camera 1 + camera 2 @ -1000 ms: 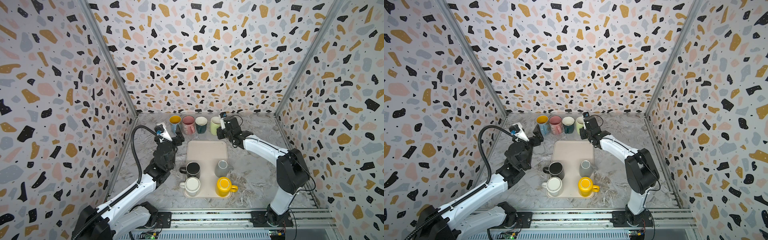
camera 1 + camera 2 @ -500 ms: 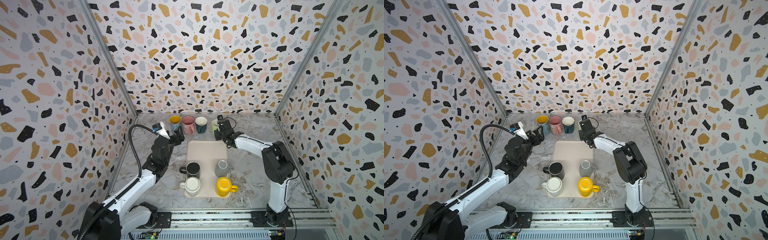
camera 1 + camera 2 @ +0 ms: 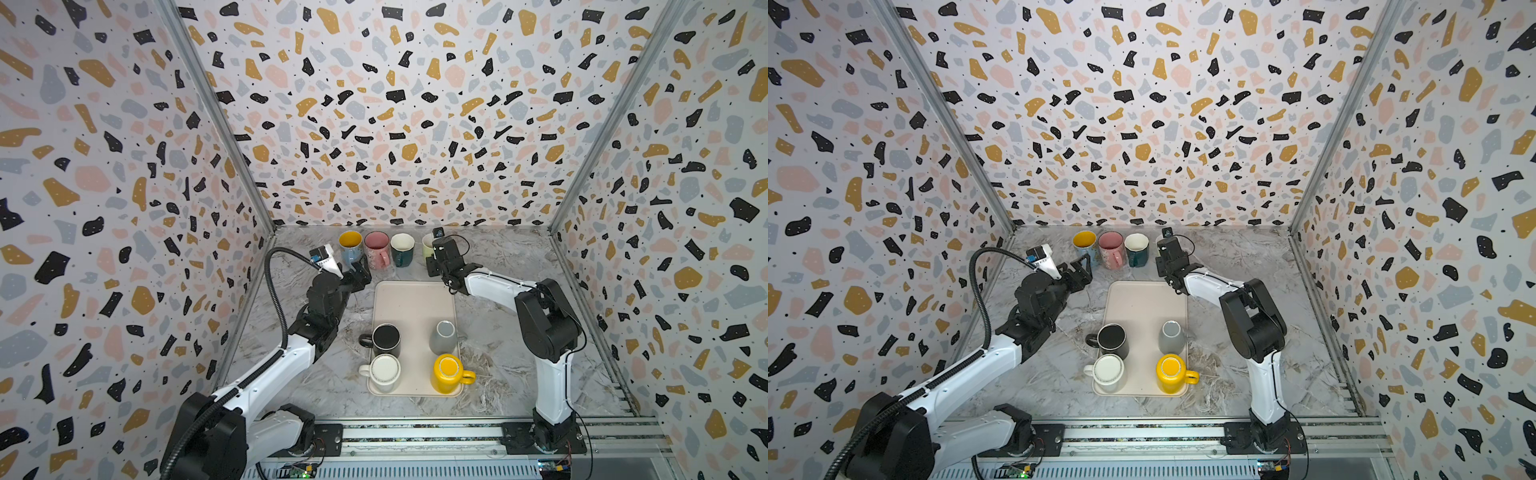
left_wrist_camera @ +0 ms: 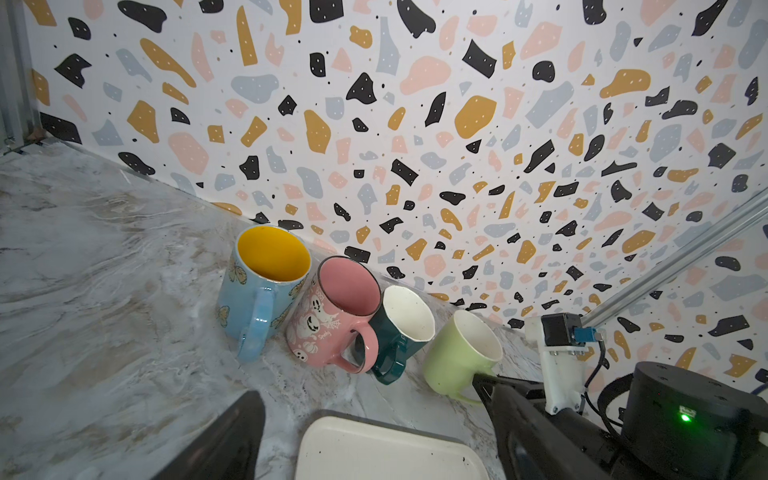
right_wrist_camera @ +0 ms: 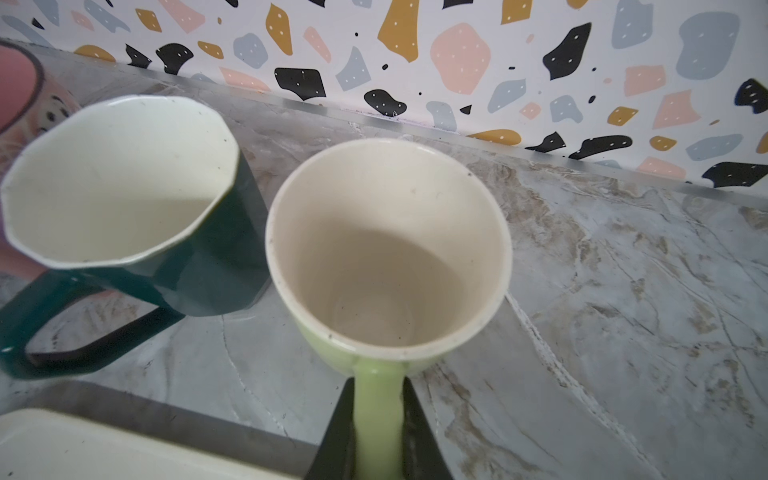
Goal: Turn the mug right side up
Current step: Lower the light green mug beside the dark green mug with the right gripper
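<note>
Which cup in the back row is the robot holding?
The light green cup at the row's right end: the right tool pinches its handle. The blue cup, pink cup and dark green cup stand untouched.

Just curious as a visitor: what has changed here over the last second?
The right arm drew its elbow inward, easing the green mug slightly toward the other mugs; the right gripper stayed shut on its handle. The left arm reached a little farther back, left gripper open and empty. The tray and those mugs stayed put.
</note>
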`<state>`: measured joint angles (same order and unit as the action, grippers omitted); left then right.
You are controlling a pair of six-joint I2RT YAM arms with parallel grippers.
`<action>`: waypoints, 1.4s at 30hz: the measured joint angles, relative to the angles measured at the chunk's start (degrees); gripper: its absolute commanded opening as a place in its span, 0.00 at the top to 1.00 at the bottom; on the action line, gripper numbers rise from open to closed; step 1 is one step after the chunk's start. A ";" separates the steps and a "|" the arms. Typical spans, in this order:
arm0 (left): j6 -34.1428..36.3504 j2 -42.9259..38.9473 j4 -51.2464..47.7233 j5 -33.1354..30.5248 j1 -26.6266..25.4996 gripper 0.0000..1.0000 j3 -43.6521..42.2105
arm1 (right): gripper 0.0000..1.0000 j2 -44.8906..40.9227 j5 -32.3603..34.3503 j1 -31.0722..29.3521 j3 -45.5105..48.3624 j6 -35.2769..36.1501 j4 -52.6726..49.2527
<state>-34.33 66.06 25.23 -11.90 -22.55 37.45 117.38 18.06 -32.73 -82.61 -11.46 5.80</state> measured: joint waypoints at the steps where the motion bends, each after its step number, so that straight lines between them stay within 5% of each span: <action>1: 0.02 0.24 -0.02 0.17 0.00 0.13 0.00 | 1.00 0.57 -0.02 -0.11 -0.22 0.00 0.09; 15: 0.02 0.50 0.02 0.94 0.07 0.13 0.00 | 1.00 3.76 -0.15 -1.05 -2.43 -0.22 0.87; 42: 0.09 -0.15 0.39 1.99 0.20 0.13 0.00 | 0.63 3.87 -0.20 -1.79 -0.20 -2.62 4.48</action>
<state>-34.24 65.91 25.63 -9.91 -22.35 37.45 121.25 17.87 -34.52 -82.81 -14.09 10.28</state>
